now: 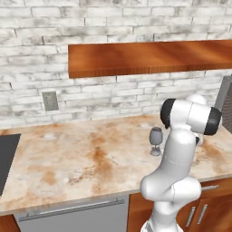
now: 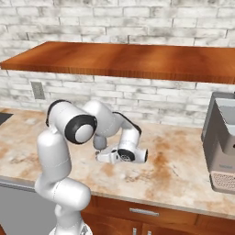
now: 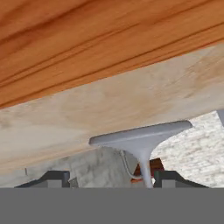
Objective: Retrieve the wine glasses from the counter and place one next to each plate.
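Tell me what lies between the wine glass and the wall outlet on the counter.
Nothing: in the left base view the counter is bare stone between the wine glass and the wall outlet.

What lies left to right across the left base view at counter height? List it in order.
Black cooktop edge → wall outlet → bare counter → wine glass → robot arm → grey appliance at the right edge.

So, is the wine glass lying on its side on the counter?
No, the wine glass stands upright on its round foot on the counter.
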